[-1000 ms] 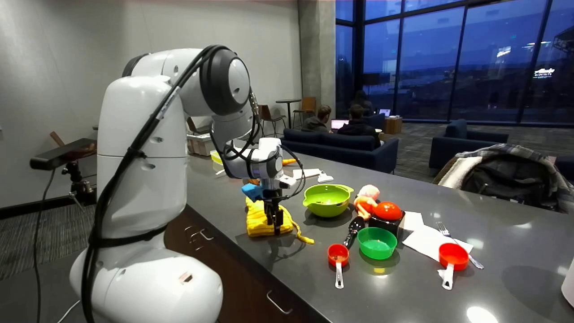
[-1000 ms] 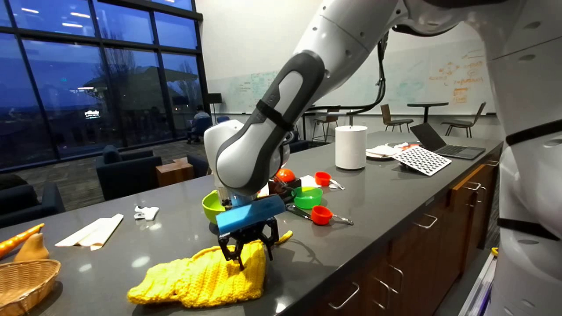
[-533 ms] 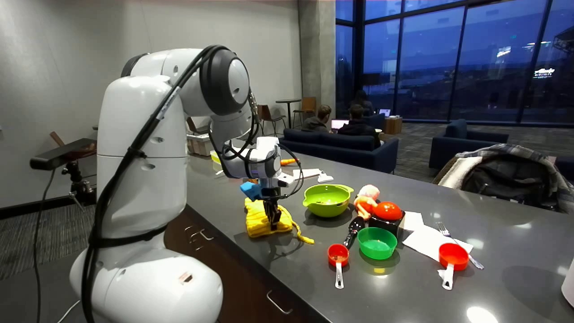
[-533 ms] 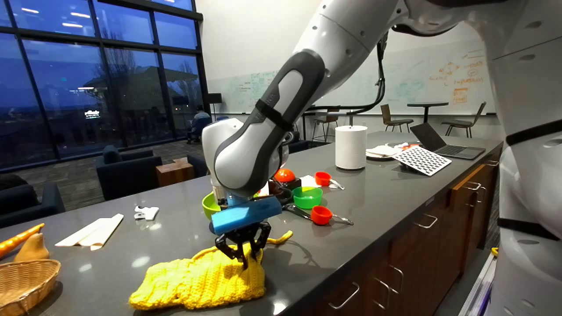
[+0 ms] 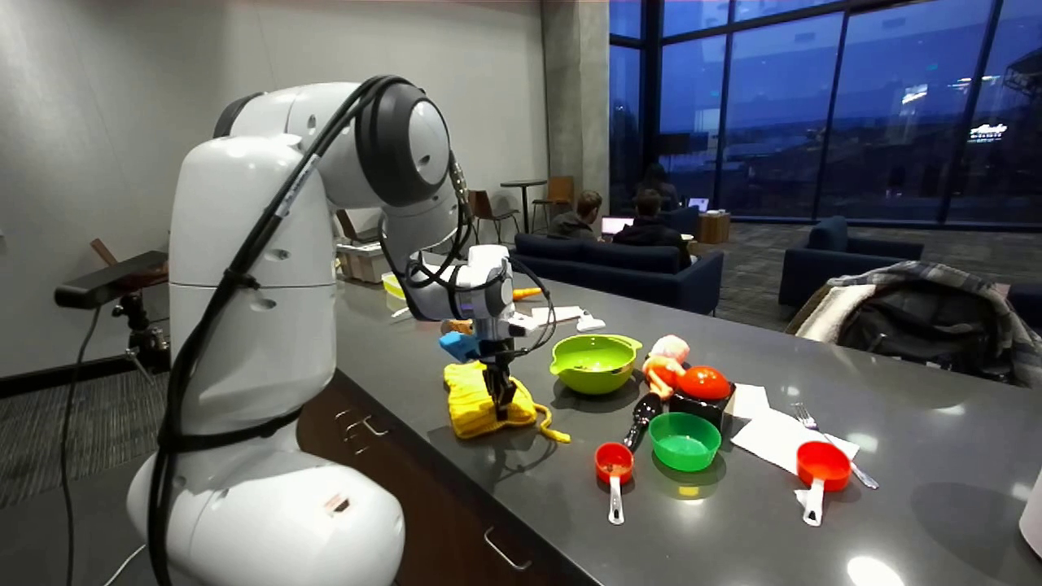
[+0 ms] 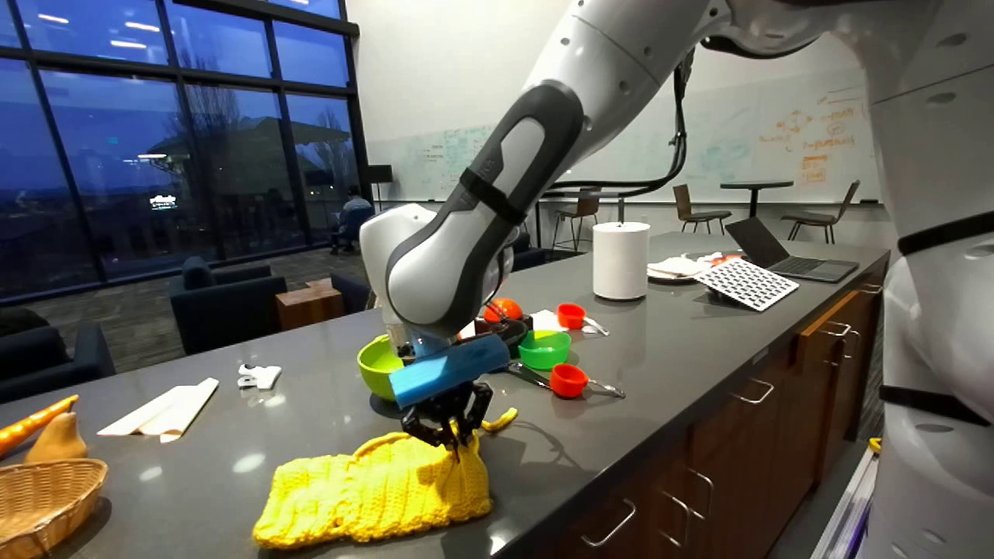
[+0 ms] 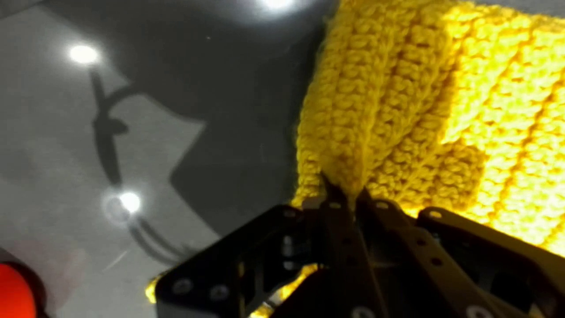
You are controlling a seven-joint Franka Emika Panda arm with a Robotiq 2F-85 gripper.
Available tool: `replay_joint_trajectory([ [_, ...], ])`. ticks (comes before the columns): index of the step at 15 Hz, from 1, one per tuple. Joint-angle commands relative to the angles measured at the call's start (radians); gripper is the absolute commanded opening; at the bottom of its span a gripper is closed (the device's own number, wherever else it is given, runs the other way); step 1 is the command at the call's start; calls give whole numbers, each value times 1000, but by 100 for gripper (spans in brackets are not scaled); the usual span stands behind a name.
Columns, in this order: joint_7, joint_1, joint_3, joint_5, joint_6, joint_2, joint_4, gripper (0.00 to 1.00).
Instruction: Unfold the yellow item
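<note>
The yellow item (image 5: 472,403), a ribbed knitted cloth with a cord at one end, lies on the grey counter in both exterior views. In an exterior view it stretches out as a wrinkled strip (image 6: 373,497), its near-robot end drawn up into a small peak. At that peak my gripper (image 6: 457,449) points down with its jaws together. The wrist view shows the gripper (image 7: 348,196) pinching a raised fold of the yellow cloth (image 7: 397,92) between its two dark fingertips, near the cloth's edge. Part of the cord is hidden behind the fingers there.
A lime-green bowl (image 5: 596,365) stands just beyond the cloth. Near it are a black spoon (image 5: 641,419), a green cup (image 5: 685,442) and a red measuring cup (image 5: 614,462). A wicker basket (image 6: 46,497) sits at the far left. The counter's front edge runs close by.
The jaws have gone from spread to closed, gathering a fold of cloth. In an exterior view the gripper has since shifted right and slightly up, and the whole cloth has slid right with it.
</note>
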State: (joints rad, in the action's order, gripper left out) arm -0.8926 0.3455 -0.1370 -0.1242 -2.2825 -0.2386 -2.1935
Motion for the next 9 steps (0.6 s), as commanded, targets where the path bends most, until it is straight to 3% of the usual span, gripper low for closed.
replay_joint_trajectory([
  [1, -3, -19, 15, -79, 133, 71, -32, 1],
  [5, 17, -43, 11, -149, 243, 83, -13, 1],
  [7, 22, -50, 6, -168, 268, 84, -6, 31],
  [9, 29, -52, 3, -182, 282, 83, -1, 42],
])
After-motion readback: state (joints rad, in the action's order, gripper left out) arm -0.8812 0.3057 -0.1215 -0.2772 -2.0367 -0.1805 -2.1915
